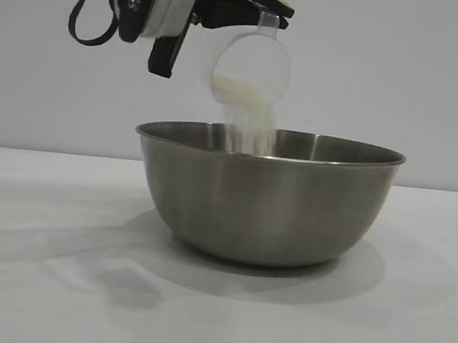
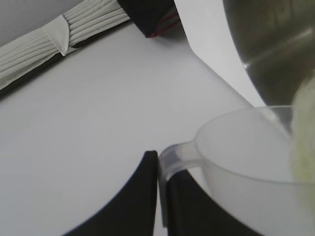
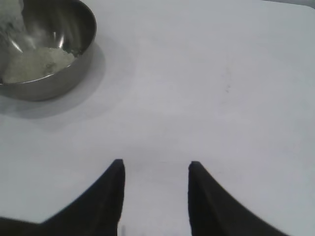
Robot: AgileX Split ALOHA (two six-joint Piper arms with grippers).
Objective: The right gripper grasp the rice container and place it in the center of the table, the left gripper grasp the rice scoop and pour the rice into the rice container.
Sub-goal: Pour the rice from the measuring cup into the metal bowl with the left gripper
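My left gripper (image 1: 266, 12) is clamped tight on the side handle of the rice scoop (image 1: 252, 67), high above the table (image 1: 41, 242) and just over the near-left part of the bowl's rim. In my left wrist view the 2 dark fingers (image 2: 142, 196) pinch the translucent handle between them, with the cup's mouth tipped away toward the steel wall beyond. The scoop lies well over on its side, its mouth turned down, and rice (image 1: 248, 108) is streaming out of it in a pale blur straight into the rice container (image 1: 265, 200).

That stainless-steel bowl sits upright on the white tabletop, about in the middle of the exterior view, so I judge the placing step finished. My right wrist view shows a pale heap of grains already lying on the bowl's floor, with more falling in.

My right gripper (image 3: 155, 169) hangs parked over bare table, well apart from the bowl, its fingers standing partly open and holding nothing.

So the step in hand is the pour itself, and it looks partway through: some rice sits in the lower lip of the cup. Next, I reckon, I should roll the wrist a little further to empty the rest, keeping the scoop's mouth inside the rim so no grains land on the table.
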